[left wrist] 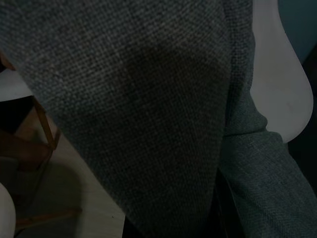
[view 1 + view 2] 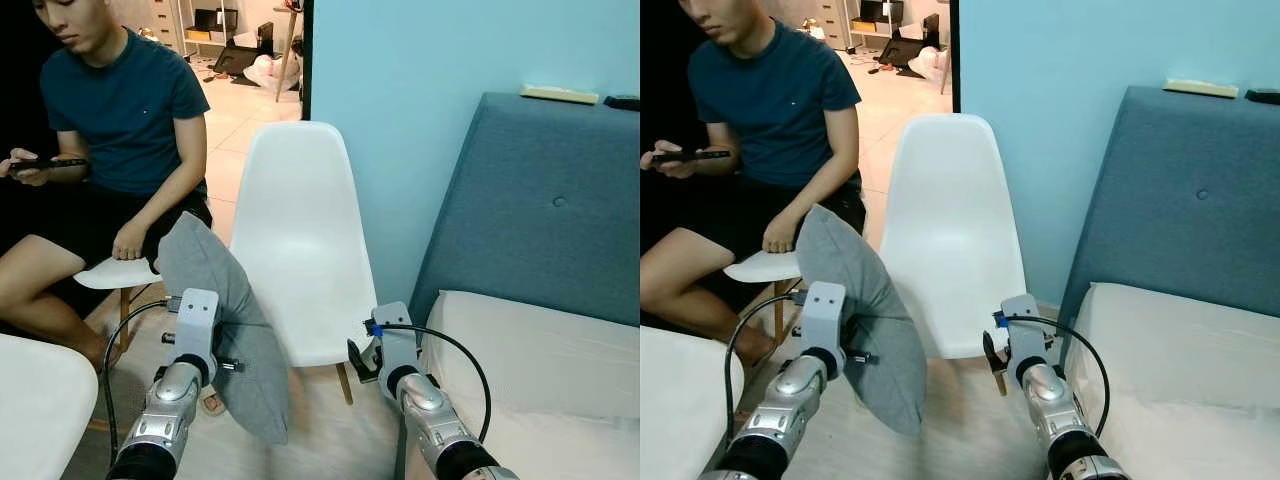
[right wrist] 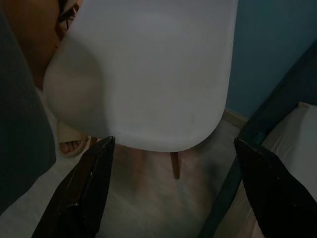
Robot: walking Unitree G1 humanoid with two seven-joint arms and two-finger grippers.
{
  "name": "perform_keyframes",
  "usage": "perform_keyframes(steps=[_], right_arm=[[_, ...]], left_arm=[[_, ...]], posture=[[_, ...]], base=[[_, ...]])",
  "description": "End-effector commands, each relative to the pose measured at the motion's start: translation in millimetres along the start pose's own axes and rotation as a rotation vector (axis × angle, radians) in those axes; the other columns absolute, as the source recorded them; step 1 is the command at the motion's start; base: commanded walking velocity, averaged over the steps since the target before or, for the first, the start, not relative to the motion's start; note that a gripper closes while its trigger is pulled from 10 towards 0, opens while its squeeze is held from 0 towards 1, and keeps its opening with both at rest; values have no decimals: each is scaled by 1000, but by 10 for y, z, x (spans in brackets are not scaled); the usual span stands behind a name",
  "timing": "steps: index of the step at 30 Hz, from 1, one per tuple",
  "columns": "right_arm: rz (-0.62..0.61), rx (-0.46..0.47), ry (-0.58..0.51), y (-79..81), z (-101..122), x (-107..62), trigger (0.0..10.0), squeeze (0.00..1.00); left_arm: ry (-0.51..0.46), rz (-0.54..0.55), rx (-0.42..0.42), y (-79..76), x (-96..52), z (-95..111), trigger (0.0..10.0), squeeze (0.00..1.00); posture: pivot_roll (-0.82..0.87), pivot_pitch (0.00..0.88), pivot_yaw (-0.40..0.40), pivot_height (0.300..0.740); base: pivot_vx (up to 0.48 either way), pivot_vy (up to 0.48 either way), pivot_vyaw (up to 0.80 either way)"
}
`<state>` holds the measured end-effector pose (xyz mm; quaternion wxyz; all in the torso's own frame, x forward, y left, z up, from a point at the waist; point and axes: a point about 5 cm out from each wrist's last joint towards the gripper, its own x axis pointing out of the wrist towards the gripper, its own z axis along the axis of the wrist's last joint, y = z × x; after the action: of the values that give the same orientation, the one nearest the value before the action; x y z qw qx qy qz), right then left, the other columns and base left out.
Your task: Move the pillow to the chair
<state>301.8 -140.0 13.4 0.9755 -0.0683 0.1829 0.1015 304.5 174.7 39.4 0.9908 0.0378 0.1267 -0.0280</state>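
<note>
Up off the floor, the grey pillow (image 2: 225, 320) is hanging on edge, its top corner rising to the left of the chair (image 2: 300, 240) and its lower end drooping toward the tiles. It is sitting just left of the white seat, overlapping the seat's left edge from the head camera, not resting on it. The left gripper (image 2: 205, 350) is holding up the pillow at mid-height; its fingers are clamped on the fabric. From the left wrist, grey weave (image 1: 138, 109) is crowding the lens, with a sliver of white seat at the edge.

Over on the right, the right gripper (image 3: 173, 163) is hovering low in front of the chair's front edge, its 2 black fingers (image 3: 94, 178) spread wide apart and holding nothing, with the seat and a wooden leg (image 3: 175, 165) between them.

Beyond the chair, a light blue wall (image 2: 400, 100) is standing, and a blue headboard (image 2: 550, 200) with a white mattress (image 2: 540, 350) is lying to the right. To the left, a person (image 2: 110, 130) in a dark tee is sitting on another white chair (image 2: 115, 272), holding a phone (image 2: 45, 163).
</note>
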Motion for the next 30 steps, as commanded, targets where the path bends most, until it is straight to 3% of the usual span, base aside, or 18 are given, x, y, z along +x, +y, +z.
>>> perform_keyframes(steps=[1, 23, 30], right_arm=[[5, 14, -1, 22, -13, -1, 10000, 0], [-30, 75, -14, -29, -16, -9, 10000, 0], [-63, 93, -22, -72, -37, -31, 10000, 0]], left_arm=[[-89, -4, -2, 1, 56, 201, 10000, 0], [-104, -9, -8, 21, 52, 226, 10000, 0], [-98, -40, 12, -10, 73, 234, 10000, 0]], posture=[[-1, 41, -6, 740], [1, 40, -2, 740], [-10, 33, 21, 740]], base=[[277, 0, 0], [317, 0, 0], [319, 0, -800]])
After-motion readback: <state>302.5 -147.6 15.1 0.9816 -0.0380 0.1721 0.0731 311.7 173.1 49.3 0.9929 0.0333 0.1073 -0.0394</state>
